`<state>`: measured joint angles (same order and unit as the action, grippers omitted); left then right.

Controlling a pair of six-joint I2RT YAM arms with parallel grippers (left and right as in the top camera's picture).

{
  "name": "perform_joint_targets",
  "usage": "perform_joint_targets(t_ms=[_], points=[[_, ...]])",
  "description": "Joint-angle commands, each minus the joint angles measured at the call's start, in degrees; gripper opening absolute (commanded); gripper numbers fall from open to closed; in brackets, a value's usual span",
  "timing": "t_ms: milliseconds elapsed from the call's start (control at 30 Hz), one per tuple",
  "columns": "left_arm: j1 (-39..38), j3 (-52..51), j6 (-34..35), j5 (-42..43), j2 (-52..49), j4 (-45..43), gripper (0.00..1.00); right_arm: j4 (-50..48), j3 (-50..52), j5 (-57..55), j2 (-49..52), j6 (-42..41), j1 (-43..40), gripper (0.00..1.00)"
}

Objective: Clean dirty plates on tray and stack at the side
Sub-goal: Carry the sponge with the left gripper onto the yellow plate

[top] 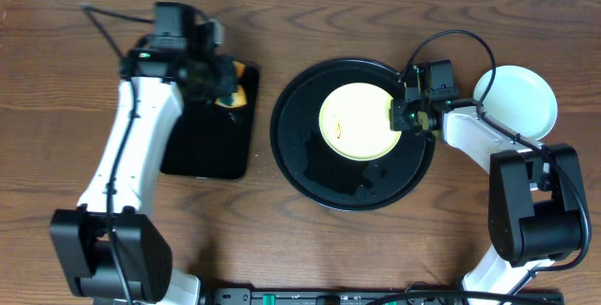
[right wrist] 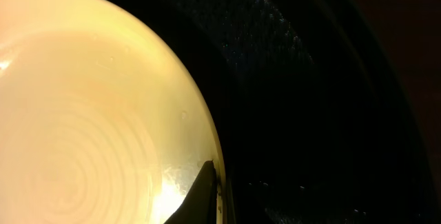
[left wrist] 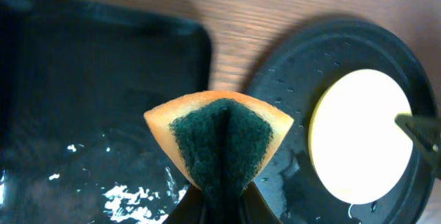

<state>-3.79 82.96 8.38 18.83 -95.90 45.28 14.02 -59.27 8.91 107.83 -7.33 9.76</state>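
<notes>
A pale yellow plate (top: 357, 120) lies in the large round black tray (top: 300, 160). My right gripper (top: 402, 115) is at the plate's right rim, shut on it. In the right wrist view one dark finger (right wrist: 203, 196) lies inside the yellow plate (right wrist: 89, 114) against its edge, and the other finger is hidden beyond the rim. A second pale plate (top: 521, 99) sits on the table right of the tray. My left gripper (top: 225, 89) hovers over the rectangular tray, shut on an orange sponge (left wrist: 220, 138) folded with its green scrub face outward.
The smaller rectangular black tray (top: 207, 150) holds patches of wet foam (left wrist: 131, 200). Water drops speckle the round tray's floor (left wrist: 289, 72). The right arm's base (top: 531, 211) stands at the front right, and the left arm's base (top: 108, 253) at the front left.
</notes>
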Motion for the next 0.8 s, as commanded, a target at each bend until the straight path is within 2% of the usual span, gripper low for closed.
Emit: perform_joint_targets(t_ms=[0, 167, 400, 533, 767], points=[[-8.55, 0.33, -1.27, -4.79, 0.61, -3.10, 0.07, 0.70, 0.87, -0.87, 2.05, 0.09, 0.46, 0.01], [-17.25, -1.29, -1.22, -5.05, -1.09, -10.73, 0.07, 0.81, 0.87, -0.85, 2.05, 0.13, 0.46, 0.01], [-25.27, -1.27, -1.29, -5.05, -10.38, -17.84, 0.08, 0.68, 0.87, -0.85, 2.05, 0.11, 0.46, 0.01], [-28.26, -1.29, -6.29, -6.82, -16.11, -25.09, 0.07, 0.70, 0.87, -0.87, 2.08, 0.11, 0.46, 0.01], [-30.69, -1.29, -13.68, -15.72, -21.57, -29.97, 0.07, 0.59, 0.87, -0.87, 2.05, 0.11, 0.46, 0.01]])
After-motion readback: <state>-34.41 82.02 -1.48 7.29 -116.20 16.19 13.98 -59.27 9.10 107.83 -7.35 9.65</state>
